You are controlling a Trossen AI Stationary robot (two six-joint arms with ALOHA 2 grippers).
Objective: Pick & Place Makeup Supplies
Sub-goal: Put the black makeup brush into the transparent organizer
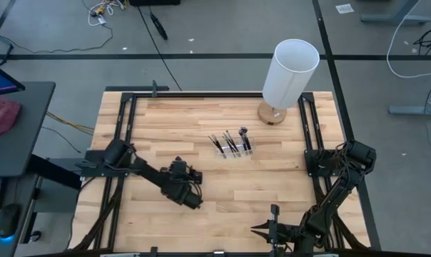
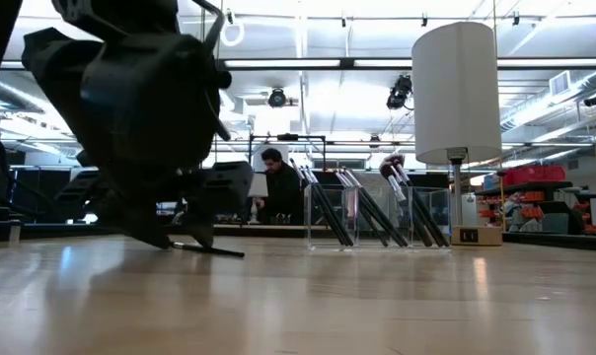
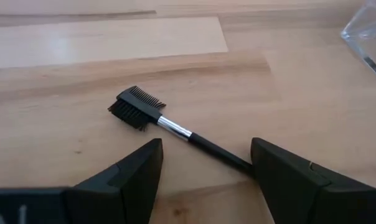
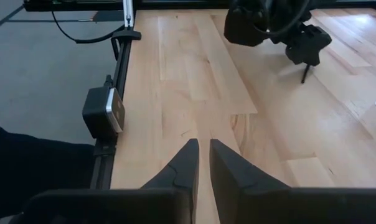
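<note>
A small black brush (image 3: 175,129) with a comb-and-bristle head and a silver ferrule lies flat on the wood. My left gripper (image 3: 206,144) is open and low over it near the table's middle (image 1: 193,201), one finger on each side of the handle. In the low view the brush (image 2: 214,250) lies under that gripper (image 2: 175,237). Several other dark brushes (image 1: 230,141) stand leaning in a clear holder (image 1: 233,151). My right gripper (image 4: 204,152) is shut and waits at the near edge (image 1: 257,230). My left gripper comes slanting down from the table's left, its fingers standing across the handle. The handle's free end (image 3: 241,163) runs up to the inner side of one finger (image 3: 269,168). I cannot tell whether they touch. The brush lies flat on the table.
A tall white cylinder lamp (image 1: 288,71) on a wooden base stands at the far right, behind the holder (image 2: 377,212). Black frame rails (image 1: 126,121) run along the table's left and right sides. Bare wood lies between the two grippers. A person (image 2: 278,182) shows in the room beyond.
</note>
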